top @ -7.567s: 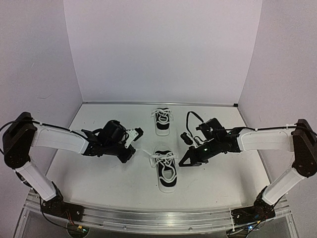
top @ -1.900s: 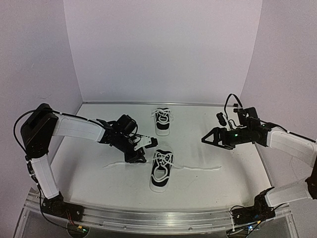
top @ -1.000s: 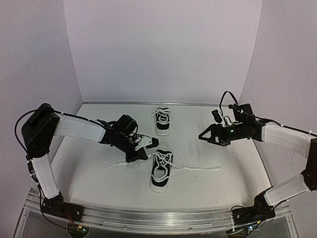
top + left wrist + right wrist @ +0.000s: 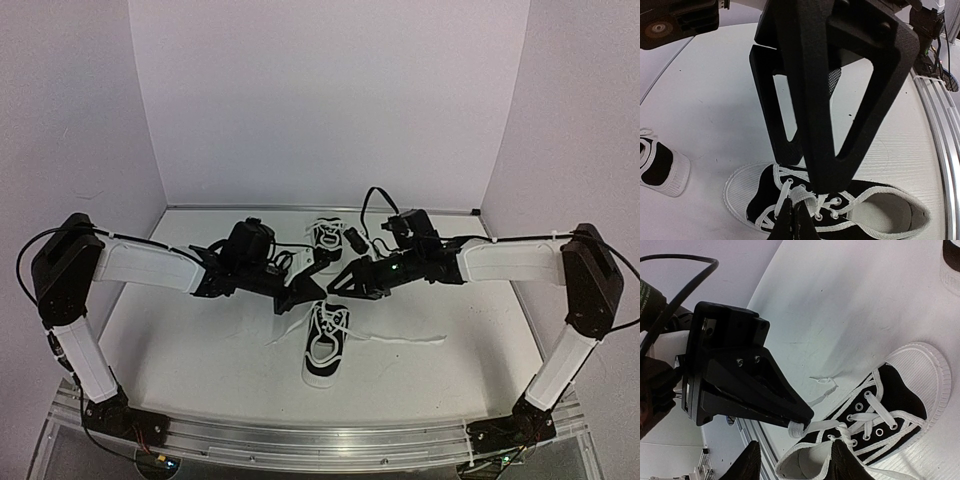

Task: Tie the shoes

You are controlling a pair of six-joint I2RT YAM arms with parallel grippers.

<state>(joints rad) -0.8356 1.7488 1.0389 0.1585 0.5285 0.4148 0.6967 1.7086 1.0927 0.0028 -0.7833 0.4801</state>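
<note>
The near shoe lies mid-table, toe pointing away, with its white laces loose. My left gripper hovers just above its laces and is shut on a loop of white lace. The shut fingertips show at the bottom of the left wrist view, over the shoe. My right gripper is open and empty, right beside the left one. In the right wrist view its fingers straddle the shoe's heel opening, facing the left gripper. The far shoe stands behind them.
One lace end trails right of the near shoe across the white table, and another lace end lies to its left. Lilac walls enclose the back and sides. A metal rail runs along the near edge.
</note>
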